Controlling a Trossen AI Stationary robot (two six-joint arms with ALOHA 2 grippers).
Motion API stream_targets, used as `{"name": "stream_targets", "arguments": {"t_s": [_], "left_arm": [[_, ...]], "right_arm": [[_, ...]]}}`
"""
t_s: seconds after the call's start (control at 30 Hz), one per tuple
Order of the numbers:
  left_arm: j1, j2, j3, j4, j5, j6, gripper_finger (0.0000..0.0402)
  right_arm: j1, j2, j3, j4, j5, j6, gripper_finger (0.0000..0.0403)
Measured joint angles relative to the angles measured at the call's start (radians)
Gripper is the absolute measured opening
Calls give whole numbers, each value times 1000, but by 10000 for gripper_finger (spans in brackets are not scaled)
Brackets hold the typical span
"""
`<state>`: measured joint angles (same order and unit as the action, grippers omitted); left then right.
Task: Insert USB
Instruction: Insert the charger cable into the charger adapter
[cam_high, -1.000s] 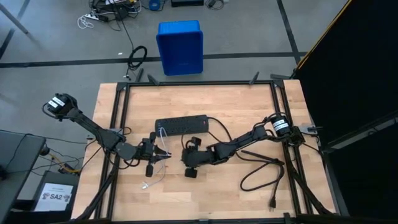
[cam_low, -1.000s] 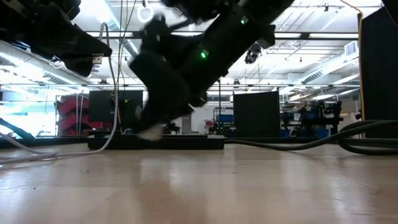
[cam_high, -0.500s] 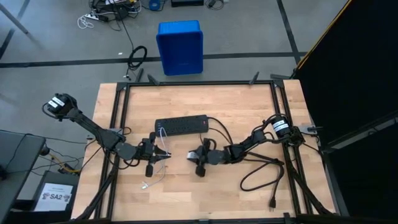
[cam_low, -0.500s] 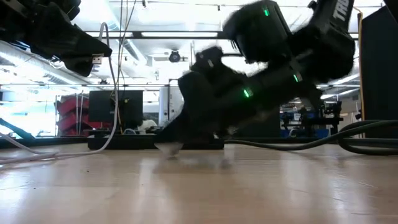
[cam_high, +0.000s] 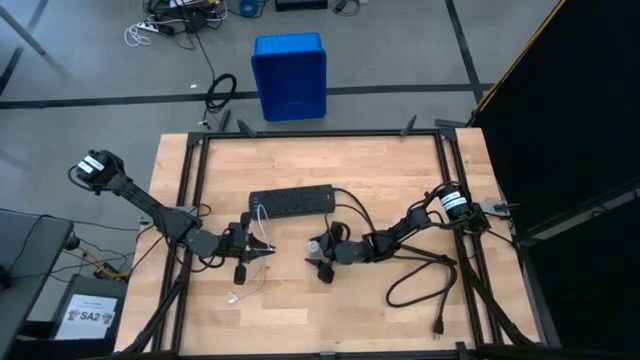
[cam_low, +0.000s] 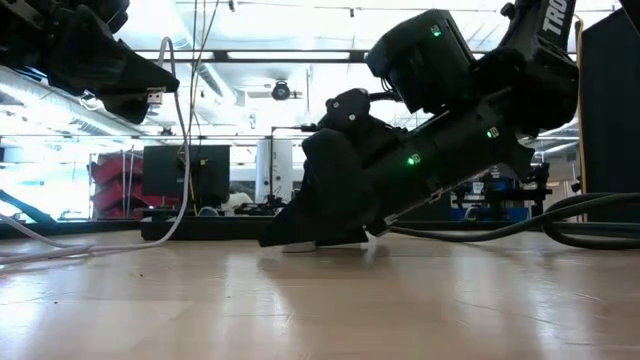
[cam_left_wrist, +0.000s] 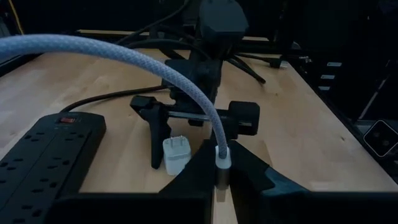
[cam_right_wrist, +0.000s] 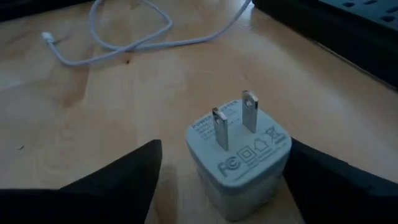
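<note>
usb: thin whitish-grey cable (cam_left_wrist: 124, 53); i see its plug end clamped between the left gripper's (cam_left_wrist: 219, 177) fingers, plug pointing down toward the table, cable arching back over the table.
loose tail: rest of it lies looped on the wood near the table's front.
adapter: small white cube (cam_right_wrist: 239, 155), prongs up, standing on the table (cam_high: 400, 180) beside the power strip (cam_high: 292, 202).
right gripper: (cam_high: 322, 258) down at the table, jaws apart on either side of the cube, not closed on it as far as i can tell.
key relation: plug's long axis is upright, not aimed at the cube; left arm carries it, right arm is set to steady the cube.
</note>
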<state>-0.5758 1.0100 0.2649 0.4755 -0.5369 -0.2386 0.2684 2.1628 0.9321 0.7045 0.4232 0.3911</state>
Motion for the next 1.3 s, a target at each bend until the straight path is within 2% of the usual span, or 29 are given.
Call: {"name": "stream_targets", "arguments": {"t_s": [0.1, 0.23, 0.6, 0.77, 0.97, 1.07, 1.3], "left_arm": [[0, 0, 0, 0, 0, 0, 10], [0, 0, 0, 0, 0, -1, 10], [0, 0, 0, 0, 0, -1, 10], [0, 0, 0, 0, 0, -2, 10], [0, 0, 0, 0, 0, -2, 10], [0, 0, 0, 1, 0, -2, 10], [0, 0, 0, 2, 0, -2, 10]], "right_arm": [[0, 1, -2, 8, 5, -20, 290], [5, 2, -2, -8, 19, -29, 252], [6, 4, -4, -1, 50, 44, 168], [16, 4, -4, -1, 55, 40, 147], [25, -18, -6, -40, 61, 11, 142], [24, -66, 24, -199, 48, 23, 134], [11, -118, 301, -886, -13, 33, 118]]}}
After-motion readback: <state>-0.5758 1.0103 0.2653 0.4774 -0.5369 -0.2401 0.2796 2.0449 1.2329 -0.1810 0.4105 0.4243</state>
